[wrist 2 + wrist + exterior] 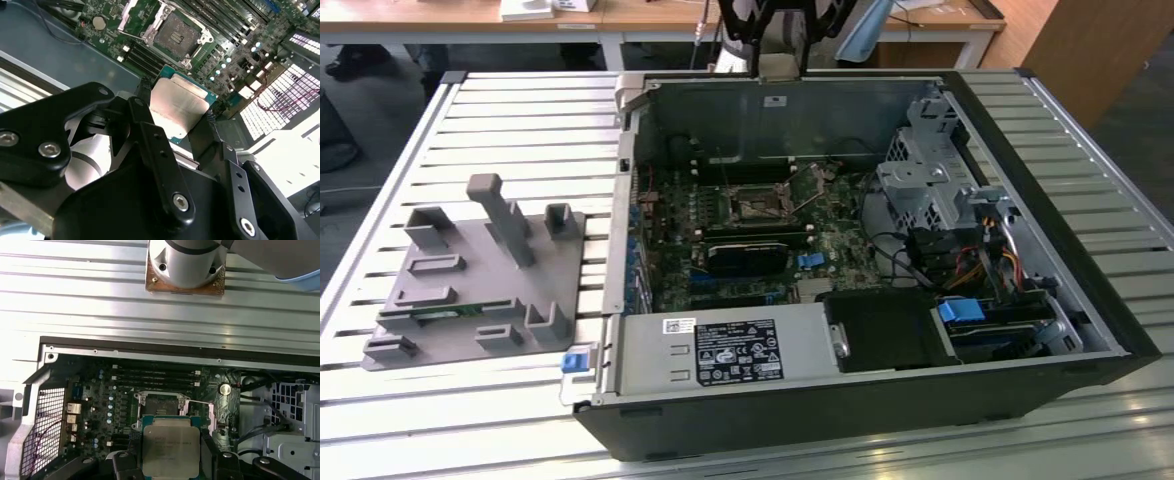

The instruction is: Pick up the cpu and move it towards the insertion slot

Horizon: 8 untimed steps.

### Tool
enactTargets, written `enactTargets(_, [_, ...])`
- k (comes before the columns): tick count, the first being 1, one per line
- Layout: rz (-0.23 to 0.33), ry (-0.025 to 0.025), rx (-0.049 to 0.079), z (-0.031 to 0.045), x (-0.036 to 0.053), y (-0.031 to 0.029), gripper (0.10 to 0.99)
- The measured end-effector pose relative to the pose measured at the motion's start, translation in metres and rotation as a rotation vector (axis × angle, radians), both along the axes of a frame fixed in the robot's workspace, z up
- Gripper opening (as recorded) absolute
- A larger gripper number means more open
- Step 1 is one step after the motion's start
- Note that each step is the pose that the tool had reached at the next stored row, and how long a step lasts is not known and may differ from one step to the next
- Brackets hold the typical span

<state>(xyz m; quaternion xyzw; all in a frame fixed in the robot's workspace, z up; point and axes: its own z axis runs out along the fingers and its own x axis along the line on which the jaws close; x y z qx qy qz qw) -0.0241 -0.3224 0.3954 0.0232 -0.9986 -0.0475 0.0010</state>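
**Chip carried above the socket**

The cpu (181, 105) is pinched by its edges in the gripper (175, 130), kept flat with its metal top exposed, and held just short of the insertion slot (172, 34), whose frame stands open.

Exterior view: high, well back, angled down on the open computer case (854, 260) lying on the slatted surface (507, 120); motherboard at frame centre, grey fixture block (467, 270) at left. First wrist view: looks steeply down into the same case from above, with the insertion slot (159, 402) at lower centre and the cpu (171, 450) close below it. Second wrist view: close, looks along the tool (177, 125) at the cpu (177, 105) and slot (172, 32). All three share the socket area.
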Motion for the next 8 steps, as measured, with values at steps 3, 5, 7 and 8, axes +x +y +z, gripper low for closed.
enactTargets(3, [-0.003, -0.0001, 0.000, -0.0004, 0.0022, 0.0001, 0.545])
enactTargets(5, [-0.003, -0.0001, 0.000, -0.0004, 0.0024, 0.0002, 0.545])
enactTargets(7, [-0.003, -0.0001, 0.000, -0.0004, 0.0024, 0.0002, 0.545])
enactTargets(8, [-0.003, -0.0001, 0.000, -0.0004, 0.0024, 0.0002, 0.545])
